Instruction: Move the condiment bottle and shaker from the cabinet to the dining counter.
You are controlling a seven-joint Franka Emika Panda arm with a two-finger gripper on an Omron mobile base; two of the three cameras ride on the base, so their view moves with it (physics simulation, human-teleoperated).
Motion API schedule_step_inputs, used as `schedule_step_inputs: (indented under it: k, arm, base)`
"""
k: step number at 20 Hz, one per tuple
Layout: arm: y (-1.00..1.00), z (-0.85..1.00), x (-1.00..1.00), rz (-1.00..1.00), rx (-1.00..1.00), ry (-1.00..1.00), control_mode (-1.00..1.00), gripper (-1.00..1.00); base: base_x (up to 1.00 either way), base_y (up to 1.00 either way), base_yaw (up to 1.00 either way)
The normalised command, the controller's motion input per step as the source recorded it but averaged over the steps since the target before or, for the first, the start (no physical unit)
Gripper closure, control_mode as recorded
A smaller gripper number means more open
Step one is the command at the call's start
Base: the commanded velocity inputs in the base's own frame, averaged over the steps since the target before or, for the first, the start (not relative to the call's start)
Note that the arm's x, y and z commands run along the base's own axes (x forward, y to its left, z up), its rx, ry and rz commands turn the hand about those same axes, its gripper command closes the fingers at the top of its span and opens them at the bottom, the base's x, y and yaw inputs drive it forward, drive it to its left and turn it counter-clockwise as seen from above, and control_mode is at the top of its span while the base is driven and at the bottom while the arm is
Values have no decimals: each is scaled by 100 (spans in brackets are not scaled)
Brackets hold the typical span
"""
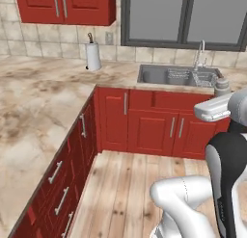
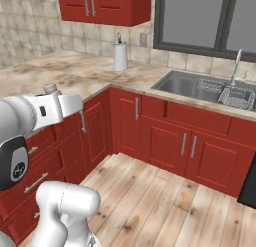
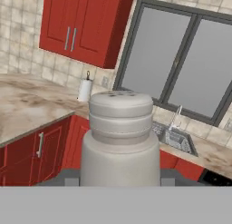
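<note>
At the far left of the scene we saw the red wall cabinet (image 1: 65, 6) with both doors closed, its silver bar handles meeting at the middle. Below it and slightly to the right, a white paper-towel roll (image 1: 93, 56) stood upright on the marble worktop (image 1: 34, 102) against the tiled wall. Further right lay the steel sink (image 1: 159, 75) with a wire rack in its right half and a tap behind it, under a dark-framed window (image 1: 183, 18). At the right edge of the left base view the shaker (image 3: 120, 137) rode upright at the end of the robot's arm, above the red base cabinets (image 2: 165, 136) and wooden floor. In the hand view it stood close before the lens, grey, with a ribbed, perforated top. The gripper (image 1: 223, 87) was closed around the shaker, finger tips showing on either side of its body.
</note>
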Motion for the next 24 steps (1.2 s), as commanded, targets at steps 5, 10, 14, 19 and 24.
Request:
schedule_step_inputs:
  k: [5,10,14,19,24]
  arm:
    - [0,0,0,0,0,0,100,100]
    - [0,0,0,0,0,0,100,100]
    - [0,0,0,0,0,0,100,100]
    - [0,0,0,0,0,0,100,100]
    - [0,0,0,0,0,0,100,100]
  base:
    - [-100,100,2]
    - [-100,58,-23]
    - [-100,36,-34]
    - [-100,13,-41]
    - [-100,49,-31]
